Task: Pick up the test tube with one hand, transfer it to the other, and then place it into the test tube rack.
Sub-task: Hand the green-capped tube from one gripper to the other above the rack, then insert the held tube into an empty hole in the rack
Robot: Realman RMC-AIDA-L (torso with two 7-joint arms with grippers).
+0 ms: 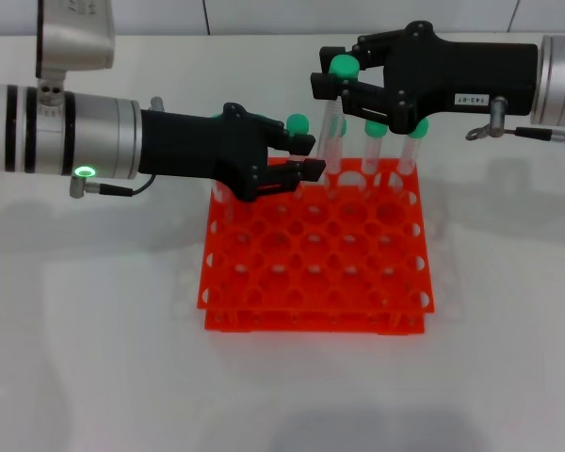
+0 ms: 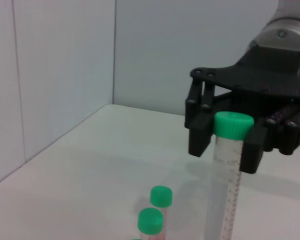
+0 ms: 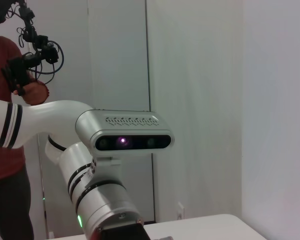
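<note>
The test tube (image 1: 336,108), clear with a green cap (image 2: 233,125), hangs upright above the back of the orange-red rack (image 1: 315,259). My labelled right gripper (image 1: 344,83) is shut on it just under the cap, its fingers (image 2: 200,142) on either side in the left wrist view. My unlabelled left gripper (image 1: 314,156) is only slightly open beside the tube's lower part, over the rack's back left corner. Whether it touches the tube I cannot tell.
Four other green-capped tubes (image 1: 298,122) (image 1: 376,128) (image 1: 416,128) stand in the rack's back rows; two caps (image 2: 161,196) show in the left wrist view. The right wrist view shows my left arm's wrist (image 3: 105,200) and a person (image 3: 10,100) behind it.
</note>
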